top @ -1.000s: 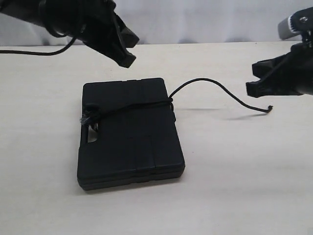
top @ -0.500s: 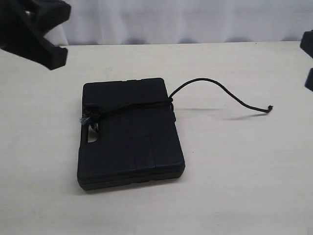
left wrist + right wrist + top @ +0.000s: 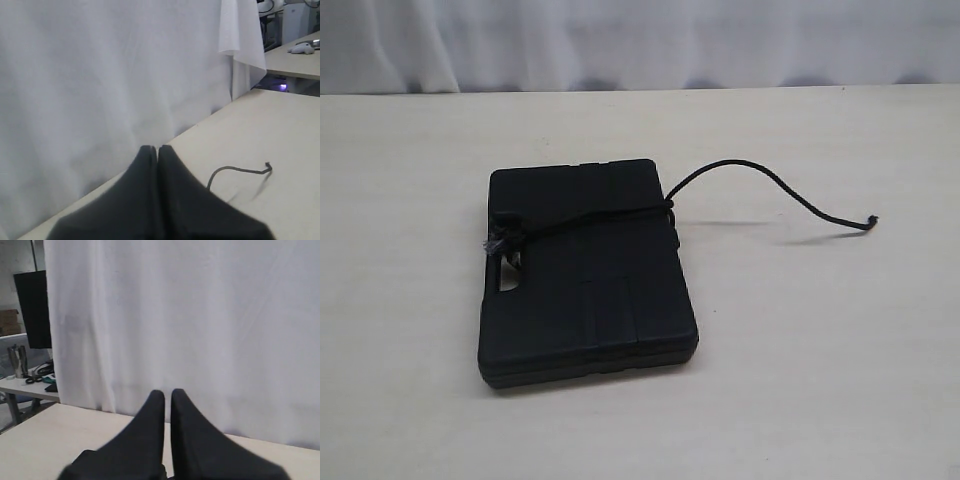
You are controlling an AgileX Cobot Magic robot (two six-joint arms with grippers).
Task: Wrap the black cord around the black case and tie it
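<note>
The left tool is clenched: in its wrist view the two dark fingers press together with no gap, and nothing is between them. The right tool is also clenched and grasps nothing; only a thin line separates its fingers. Both tools point toward a white curtain.

The black case lies flat on the worktop, a little left of the middle of the exterior frame. It is closed, so what is inside cannot be seen. The black cord crosses the lid once in its upper part, from the right edge to the left edge. There it ends in a bulky knot, just above the handle slot. From the right edge of the case the free part of the cord rises in an arc above the worktop and comes down to the right, ending in a small knotted tip, well apart from the case. This free end also shows in the left wrist view, behind the tool.

The worktop is pale, with a light wood look. The curtain hangs along its far edge, across the top of the exterior frame. Beside the curtain, the right wrist view shows a dark screen and a desk with small things on it. The left wrist view shows a second table beyond the curtain.
</note>
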